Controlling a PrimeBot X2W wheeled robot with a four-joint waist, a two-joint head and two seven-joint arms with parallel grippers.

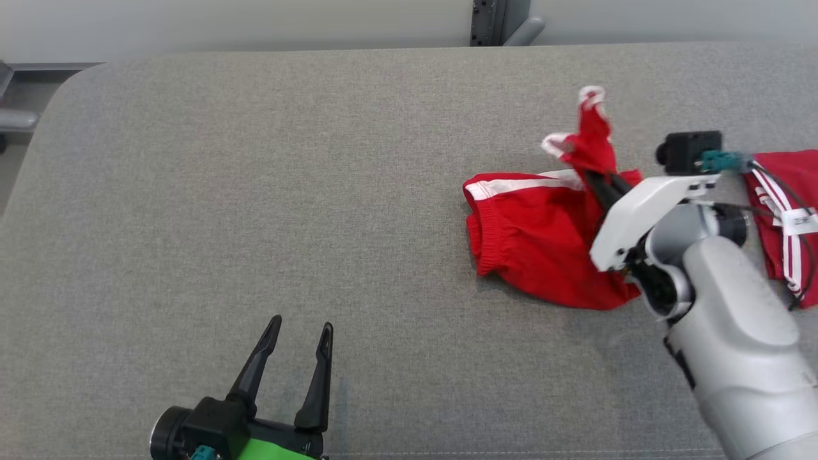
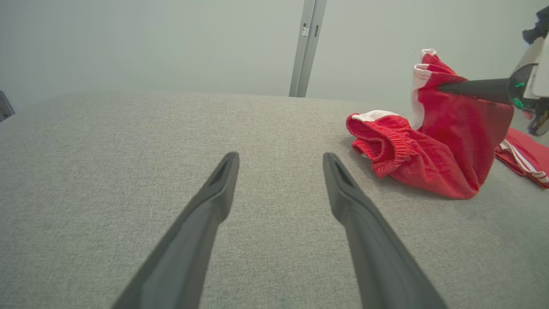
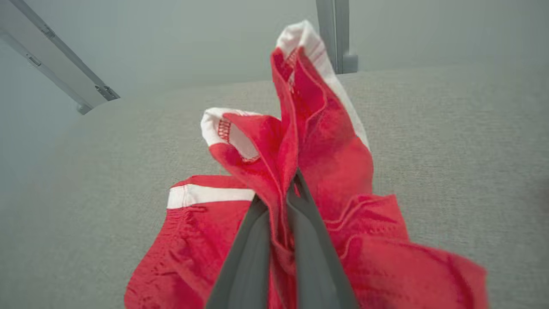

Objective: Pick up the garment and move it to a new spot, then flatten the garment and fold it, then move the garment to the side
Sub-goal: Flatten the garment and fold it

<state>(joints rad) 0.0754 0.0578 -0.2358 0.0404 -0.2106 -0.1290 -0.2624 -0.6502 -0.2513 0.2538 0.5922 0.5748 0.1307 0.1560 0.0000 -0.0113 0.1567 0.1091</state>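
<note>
We've got a grey fabric tabletop (image 1: pixel 255 191): red shorts (image 1: pixel 530 236) partly resting on it, second red garment (image 1: pixel 799 172) near the shorts' right.

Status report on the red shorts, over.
Right gripper shut on red shorts, one part lifted. Left gripper open, clear of them. Second red garment lies beside.

Pale grey forearm (image 1: pixel 735 338), white wrist cover (image 1: pixel 639 217), black camera block (image 1: pixel 690 152), teal connector (image 1: pixel 719 161), long dark jaws, green-and-black left wrist (image 1: pixel 281 450)

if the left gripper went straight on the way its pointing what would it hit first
Nothing nearby, it seems: the left gripper points across the grey surface, with the red garment off to its right. Whether it would graze the surface further on is unclear.
</note>
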